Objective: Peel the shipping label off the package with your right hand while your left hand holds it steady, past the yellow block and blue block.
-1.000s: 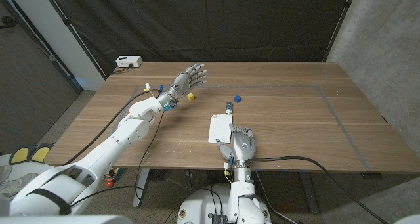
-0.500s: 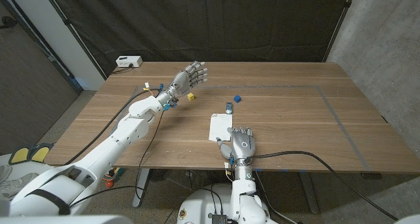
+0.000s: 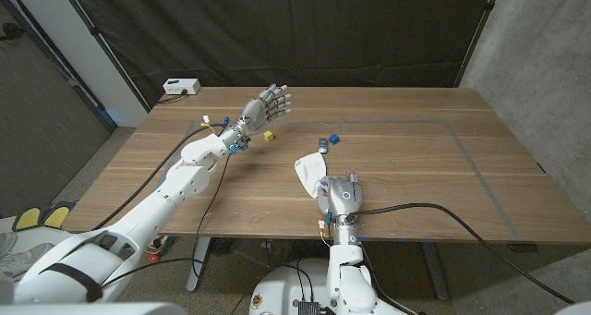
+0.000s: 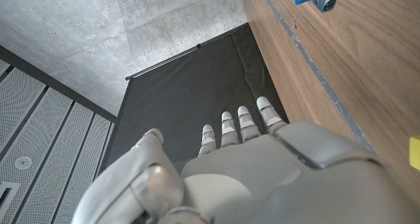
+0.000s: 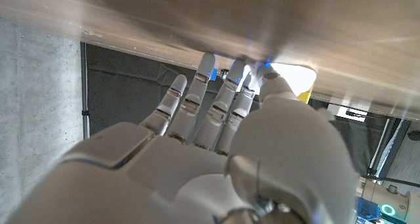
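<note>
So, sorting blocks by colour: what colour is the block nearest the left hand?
Yellow block, clearest in the head view.

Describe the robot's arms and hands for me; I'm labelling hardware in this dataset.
Both arms are glossy white shells. The left hand and right hand are light grey metal, with segmented fingers. A black cable trails from the right wrist; coloured wiring sits at the left wrist.

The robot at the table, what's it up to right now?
The right hand is at the near edge of the white package, which is tilted up off the wooden table. The left hand is raised over the far left of the table with its fingers apart, holding nothing, so it is not steadying the package. A yellow block and a blue block lie beyond.
</note>
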`<action>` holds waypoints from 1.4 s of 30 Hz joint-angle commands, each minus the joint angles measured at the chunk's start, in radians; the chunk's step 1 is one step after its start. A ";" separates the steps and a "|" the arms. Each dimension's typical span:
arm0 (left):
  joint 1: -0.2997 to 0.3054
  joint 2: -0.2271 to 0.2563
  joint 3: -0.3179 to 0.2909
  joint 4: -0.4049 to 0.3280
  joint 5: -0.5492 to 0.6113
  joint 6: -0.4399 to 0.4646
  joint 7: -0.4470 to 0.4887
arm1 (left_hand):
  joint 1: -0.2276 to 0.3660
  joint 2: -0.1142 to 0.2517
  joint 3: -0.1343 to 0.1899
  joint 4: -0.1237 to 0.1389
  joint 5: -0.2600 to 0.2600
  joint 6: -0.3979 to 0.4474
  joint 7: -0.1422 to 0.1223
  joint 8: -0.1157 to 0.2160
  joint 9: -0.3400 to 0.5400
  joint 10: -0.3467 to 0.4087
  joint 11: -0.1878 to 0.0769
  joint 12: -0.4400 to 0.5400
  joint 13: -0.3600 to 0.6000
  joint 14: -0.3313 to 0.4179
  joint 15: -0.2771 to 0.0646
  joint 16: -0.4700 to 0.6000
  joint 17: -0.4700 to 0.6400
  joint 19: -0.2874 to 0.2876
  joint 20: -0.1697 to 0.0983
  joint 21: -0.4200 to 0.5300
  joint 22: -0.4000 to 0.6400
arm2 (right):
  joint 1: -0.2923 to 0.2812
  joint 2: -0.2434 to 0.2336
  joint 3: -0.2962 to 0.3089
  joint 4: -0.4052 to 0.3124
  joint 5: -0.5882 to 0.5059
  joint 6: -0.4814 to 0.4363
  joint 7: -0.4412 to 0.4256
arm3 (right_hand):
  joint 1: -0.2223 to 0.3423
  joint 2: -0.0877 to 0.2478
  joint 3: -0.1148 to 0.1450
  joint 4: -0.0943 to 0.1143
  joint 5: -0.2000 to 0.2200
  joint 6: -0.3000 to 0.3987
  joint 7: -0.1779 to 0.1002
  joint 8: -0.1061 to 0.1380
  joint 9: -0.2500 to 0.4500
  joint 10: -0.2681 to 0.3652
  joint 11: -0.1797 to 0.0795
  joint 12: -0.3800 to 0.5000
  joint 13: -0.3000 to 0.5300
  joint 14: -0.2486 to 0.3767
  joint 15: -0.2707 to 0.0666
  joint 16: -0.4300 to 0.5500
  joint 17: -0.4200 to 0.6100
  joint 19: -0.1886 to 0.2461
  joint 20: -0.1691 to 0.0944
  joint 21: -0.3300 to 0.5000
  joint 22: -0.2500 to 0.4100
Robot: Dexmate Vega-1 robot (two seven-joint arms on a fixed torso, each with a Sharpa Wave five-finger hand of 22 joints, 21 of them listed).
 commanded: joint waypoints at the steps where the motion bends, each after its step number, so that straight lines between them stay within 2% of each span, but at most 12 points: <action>1: -0.011 -0.006 0.000 0.018 0.000 0.001 -0.007 | 0.003 -0.011 -0.005 0.002 -0.002 0.000 -0.003 -0.005 0.003 0.001 0.000 -0.006 0.005 0.009 0.003 -0.001 0.003 -0.033 0.008 -0.006 0.002 | -0.012 -0.003 0.038 0.044 0.025 0.119 -0.121 | 0.048 0.020 -0.002 0.011 -0.014 0.114 0.003 0.042 0.012 0.106 -0.002 0.079 0.086 0.052 -0.156 0.018 0.028 0.019 -0.007 0.031 0.008; 3: -0.012 -0.008 0.000 0.019 -0.002 0.001 -0.010 | 0.002 -0.012 -0.005 0.002 -0.002 -0.001 -0.003 -0.006 0.004 0.002 0.002 -0.006 0.005 0.008 0.003 -0.002 0.003 -0.034 0.010 -0.006 0.002 | -0.022 0.006 0.054 0.062 0.032 0.150 -0.172 | 0.061 0.027 -0.002 0.012 -0.022 0.150 0.005 0.055 0.012 0.143 -0.002 0.096 0.101 0.078 -0.156 0.022 0.038 0.022 -0.009 0.044 0.010; 9: -0.015 0.001 0.005 0.007 0.001 0.015 -0.018 | 0.004 -0.014 -0.006 0.000 -0.002 -0.003 -0.006 -0.008 0.003 0.002 -0.004 -0.008 0.005 0.007 0.000 -0.004 0.003 -0.035 0.011 -0.009 0.002 | -0.045 0.033 0.104 0.106 0.056 0.229 -0.309 | 0.070 0.039 0.003 0.014 -0.026 0.167 0.004 0.060 0.011 0.157 -0.001 0.105 0.112 0.089 -0.157 0.017 0.041 0.034 -0.016 0.058 0.013; 10: -0.020 0.008 0.009 0.003 -0.001 0.031 -0.029 | 0.013 -0.018 -0.005 -0.008 -0.002 -0.003 -0.004 -0.008 0.003 0.002 -0.003 -0.009 0.005 0.006 0.002 -0.006 0.002 -0.035 0.014 -0.011 0.001 | -0.049 0.033 0.113 0.103 0.059 0.237 -0.322 | 0.071 0.042 0.004 0.016 -0.027 0.167 0.004 0.060 0.010 0.158 -0.001 0.106 0.114 0.092 -0.156 0.017 0.042 0.034 -0.016 0.059 0.013; 12: -0.037 0.013 0.016 0.015 -0.009 0.049 -0.070 | 0.078 -0.030 0.013 -0.057 -0.006 0.037 0.008 0.006 0.004 0.009 -0.010 -0.013 0.005 0.007 -0.008 -0.015 -0.003 -0.028 0.011 -0.020 -0.001 | -0.056 0.038 0.131 0.099 0.066 0.244 -0.349 | 0.072 0.045 0.005 0.016 -0.028 0.166 0.003 0.059 0.010 0.159 -0.001 0.106 0.116 0.092 -0.156 0.015 0.042 0.036 -0.017 0.062 0.013; 13: -0.046 0.015 0.020 0.022 -0.008 0.052 -0.089 | 0.109 -0.033 0.022 -0.079 -0.009 0.080 0.037 0.019 0.005 0.016 -0.014 -0.014 0.005 0.005 -0.005 -0.019 -0.003 -0.027 0.014 -0.025 -0.001 | -0.057 0.037 0.137 0.095 0.066 0.242 -0.355 | 0.072 0.046 0.005 0.016 -0.028 0.165 0.003 0.059 0.010 0.159 -0.001 0.107 0.116 0.093 -0.156 0.014 0.042 0.037 -0.017 0.062 0.014; 14: -0.052 0.020 0.025 0.024 -0.001 0.053 -0.100 | 0.133 -0.033 0.030 -0.096 -0.011 0.124 0.053 0.031 0.005 0.029 -0.020 -0.012 0.006 0.005 -0.007 -0.022 -0.003 -0.028 0.013 -0.030 0.000 | -0.060 0.038 0.144 0.093 0.067 0.242 -0.366 | 0.073 0.046 0.006 0.017 -0.028 0.165 0.003 0.059 0.010 0.159 -0.001 0.107 0.117 0.093 -0.156 0.014 0.042 0.037 -0.018 0.063 0.014; 16: -0.062 0.029 0.034 0.022 0.020 0.047 -0.106 | 0.153 -0.033 0.036 -0.109 -0.013 0.158 0.063 0.039 0.007 0.035 -0.023 -0.013 0.006 0.003 -0.009 -0.025 -0.003 -0.028 0.012 -0.034 0.000 | -0.062 0.037 0.156 0.093 0.070 0.256 -0.388 | 0.073 0.048 0.006 0.017 -0.029 0.163 0.003 0.058 0.010 0.159 -0.001 0.107 0.119 0.092 -0.156 0.012 0.042 0.038 -0.019 0.065 0.014; 20: -0.075 0.034 0.041 0.027 0.025 0.047 -0.136 | 0.165 -0.034 0.039 -0.118 -0.015 0.168 0.063 0.040 0.007 0.033 -0.030 -0.016 0.006 -0.005 -0.017 -0.029 -0.003 -0.037 0.013 -0.040 0.001 | -0.092 0.062 0.213 0.096 0.029 0.301 -0.389 | 0.074 0.051 0.008 0.018 -0.033 0.162 0.003 0.058 0.010 0.159 -0.001 0.108 0.123 0.094 -0.156 0.008 0.042 0.044 -0.020 0.072 0.015; 32: -0.070 0.023 0.029 0.031 0.001 0.030 -0.161 | 0.198 -0.038 0.047 -0.142 -0.018 0.218 0.050 0.051 0.009 0.019 -0.032 -0.025 0.007 -0.026 -0.015 -0.038 -0.001 -0.049 0.017 -0.050 0.003 | -0.185 0.199 0.433 0.125 -0.110 0.551 -0.389 | 0.077 0.052 0.008 0.018 -0.040 0.168 0.011 0.062 0.013 0.163 0.000 0.113 0.133 0.099 -0.157 0.001 0.044 0.048 -0.020 0.082 0.017; 37: -0.059 0.017 0.017 0.032 -0.015 0.015 -0.166 | 0.197 -0.047 0.042 -0.144 -0.020 0.236 0.051 0.055 0.010 0.021 -0.030 -0.025 0.007 -0.027 -0.014 -0.037 0.000 -0.051 0.018 -0.053 0.004 | -0.201 0.239 0.489 0.134 -0.128 0.633 -0.389 | 0.079 0.054 0.009 0.019 -0.043 0.167 0.013 0.063 0.016 0.163 0.000 0.115 0.139 0.101 -0.157 -0.003 0.045 0.046 -0.020 0.087 0.018; 42: -0.054 0.005 0.006 0.041 -0.030 -0.014 -0.182 | 0.203 -0.051 0.040 -0.150 -0.022 0.302 0.042 0.073 0.013 0.030 -0.028 -0.023 0.009 -0.027 -0.014 -0.035 0.002 -0.049 0.020 -0.056 0.005 | -0.211 0.266 0.528 0.133 -0.115 0.705 -0.389 | 0.080 0.055 0.010 0.019 -0.046 0.170 0.024 0.065 0.016 0.162 0.000 0.116 0.144 0.103 -0.157 -0.008 0.046 0.046 -0.021 0.092 0.018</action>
